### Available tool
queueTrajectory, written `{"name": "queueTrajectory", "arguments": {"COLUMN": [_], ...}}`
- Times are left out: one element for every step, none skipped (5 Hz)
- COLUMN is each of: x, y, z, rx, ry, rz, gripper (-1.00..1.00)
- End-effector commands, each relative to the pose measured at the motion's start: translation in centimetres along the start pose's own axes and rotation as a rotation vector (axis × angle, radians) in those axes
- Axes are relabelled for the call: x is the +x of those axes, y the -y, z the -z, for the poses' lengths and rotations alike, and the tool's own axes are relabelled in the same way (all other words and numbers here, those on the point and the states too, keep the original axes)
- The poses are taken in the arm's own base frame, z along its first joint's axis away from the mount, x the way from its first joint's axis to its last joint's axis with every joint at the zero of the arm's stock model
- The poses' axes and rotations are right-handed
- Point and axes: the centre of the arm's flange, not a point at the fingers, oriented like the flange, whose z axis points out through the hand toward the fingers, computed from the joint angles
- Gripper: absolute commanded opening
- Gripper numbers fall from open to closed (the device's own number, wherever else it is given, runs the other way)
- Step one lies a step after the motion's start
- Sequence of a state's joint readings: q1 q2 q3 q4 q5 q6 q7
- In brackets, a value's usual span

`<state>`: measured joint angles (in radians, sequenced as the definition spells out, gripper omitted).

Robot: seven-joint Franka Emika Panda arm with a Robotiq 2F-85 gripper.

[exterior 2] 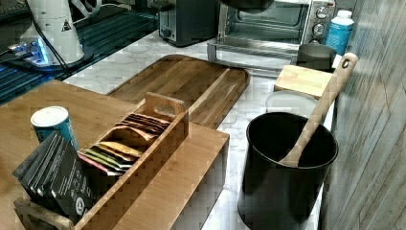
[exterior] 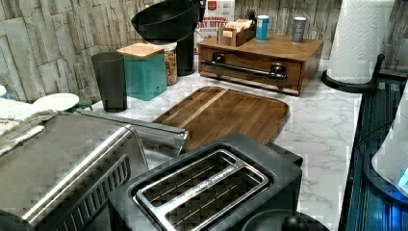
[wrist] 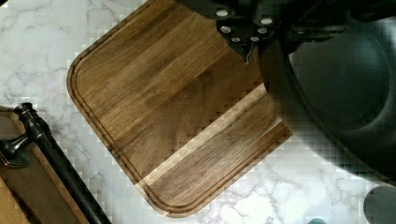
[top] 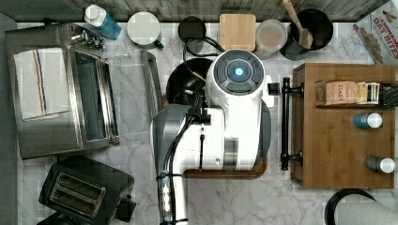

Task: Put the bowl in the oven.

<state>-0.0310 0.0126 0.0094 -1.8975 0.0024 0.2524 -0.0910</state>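
Note:
The black bowl (exterior: 163,20) hangs in the air above the counter, tilted, with my gripper (wrist: 261,35) shut on its rim. From the wrist, the bowl (wrist: 345,88) looms large over the far corner of the wooden board. In the top view my arm hides most of the bowl (top: 182,82), which sits to the right of the oven. The steel oven (top: 56,108) stands at the top view's left with its glass door (top: 131,89) folded down open. The oven (exterior 2: 273,19) also shows open at the back of the right view, and the bowl's underside (exterior 2: 244,4) is just in front of it.
A wooden cutting board (exterior: 221,113) lies below the bowl. A black two-slot toaster (top: 82,190) stands beside the oven. A wooden drawer box (top: 342,126) sits at the top view's right. A dark cup (exterior: 110,79), a teal canister (exterior: 144,70) and a black utensil pot (exterior 2: 285,167) line the back wall.

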Motion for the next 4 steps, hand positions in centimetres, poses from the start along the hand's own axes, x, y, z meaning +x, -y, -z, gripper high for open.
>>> {"name": "queueTrajectory", "arguments": {"x": [-0.1, -0.8, -2.3, -4.0], "y": [-0.1, 2.5, 5.3, 7.8], "z": [0.4, 0.2, -0.7, -1.1], "rx": [0.005, 0.008, 0.041, 0.073], "ry": [-0.006, -0.047, -0.077, -0.119], "rz": [0.000, 0.327, 0.588, 0.731], "gripper": [-1.00, -1.00, -1.00, -1.00]}}
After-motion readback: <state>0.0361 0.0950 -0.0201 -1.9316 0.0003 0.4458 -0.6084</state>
